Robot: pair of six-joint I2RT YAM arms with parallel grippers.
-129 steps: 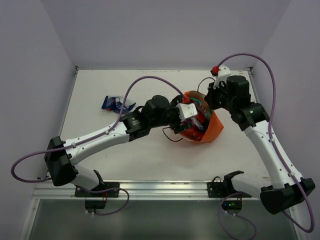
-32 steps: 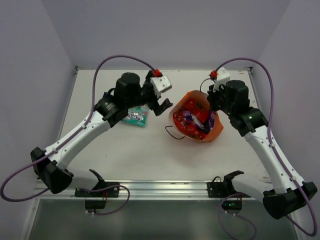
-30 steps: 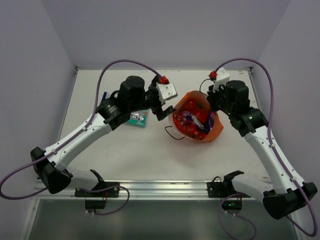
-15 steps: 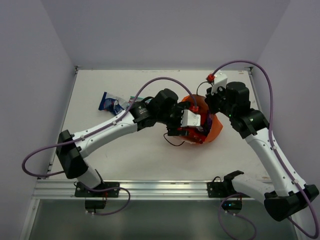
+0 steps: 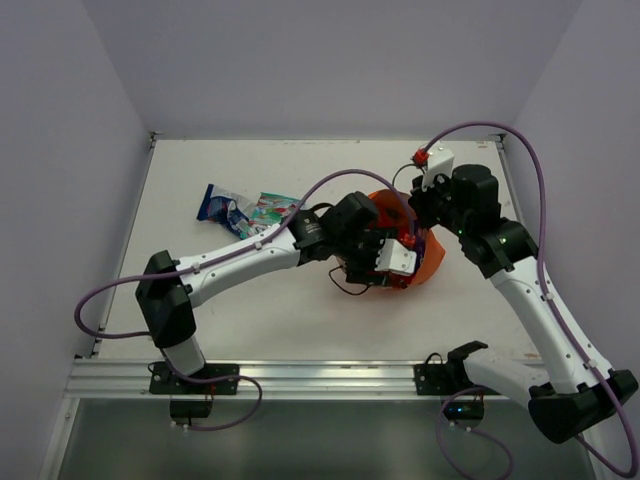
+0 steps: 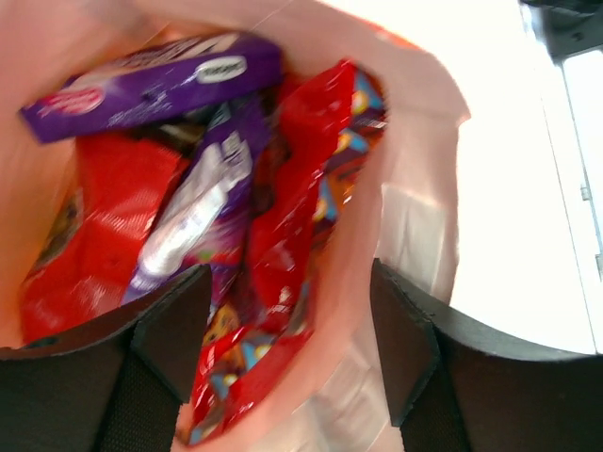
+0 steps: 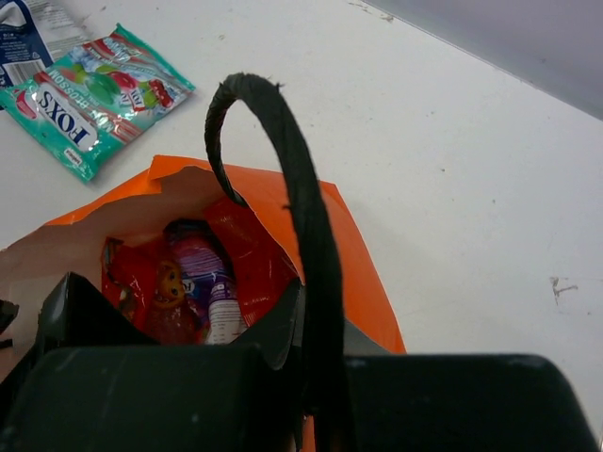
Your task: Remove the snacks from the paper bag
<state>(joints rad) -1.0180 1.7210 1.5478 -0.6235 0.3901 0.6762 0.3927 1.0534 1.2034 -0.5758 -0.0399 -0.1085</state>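
The paper bag [image 5: 432, 262] lies on the worktop [image 5: 300, 320] right of centre, between the two arms, its mouth turned up toward the overhead camera.

The left pincer [image 6: 287, 282] is inside the mouth with its jaws spread. One finger [image 6: 165, 339] is near the magenta packet [image 6: 193, 221]. The other is by the pale inner wall of the bag. A red packet with blue and yellow print [image 6: 306, 179] runs down between them; whether either finger touches it I cannot tell. A plain red packet [image 6: 94, 235] lies at the left of the bag's inside, and a purple packet [image 6: 151, 85] lies across the top of the heap.

The right pincer [image 7: 316, 325] is pressed together at the bag's rim, pinching the bag by its cord handle [image 7: 283, 141], whose dark loop stands up above the fingers.

Two packets lie on the worktop left of the bag and well apart from it. The teal packet [image 5: 272, 210] lies flat, and the blue packet [image 5: 220, 204] is just beside it, further left. The left arm stretches past them on their near side.
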